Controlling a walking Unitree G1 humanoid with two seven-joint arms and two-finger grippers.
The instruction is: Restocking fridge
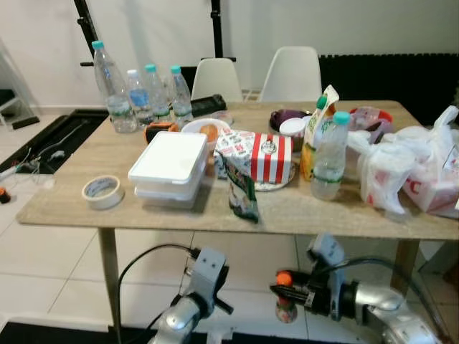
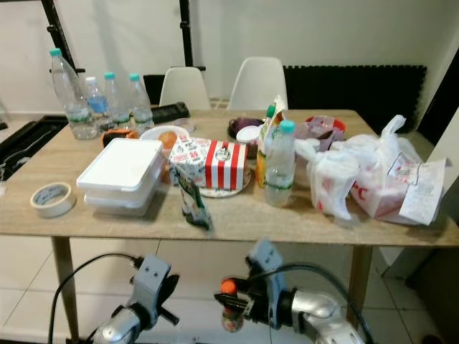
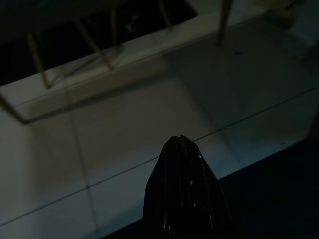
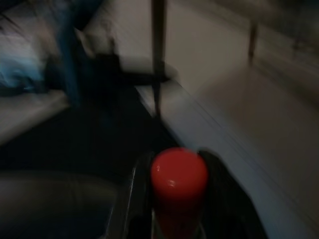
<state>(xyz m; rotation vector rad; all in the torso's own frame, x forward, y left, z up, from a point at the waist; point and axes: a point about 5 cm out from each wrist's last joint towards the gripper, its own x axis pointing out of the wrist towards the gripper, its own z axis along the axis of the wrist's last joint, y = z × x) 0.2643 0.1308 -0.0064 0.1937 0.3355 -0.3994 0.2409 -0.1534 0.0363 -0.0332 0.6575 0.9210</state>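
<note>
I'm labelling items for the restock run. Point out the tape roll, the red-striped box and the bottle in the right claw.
tape roll (image 1: 102,191): left eye view, its top rim.
red-striped box (image 1: 270,159): left eye view, striped front face.
bottle in the right claw (image 2: 228,288): right eye view, its orange cap.

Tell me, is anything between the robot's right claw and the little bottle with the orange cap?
No. The right end effector already grips the orange-capped bottle, its fingers on both sides, low in front of the wooden table. No fridge is visible, so that path cannot be judged.

On the table, tape roll lies left of stacked boxes (bags far right).
</note>
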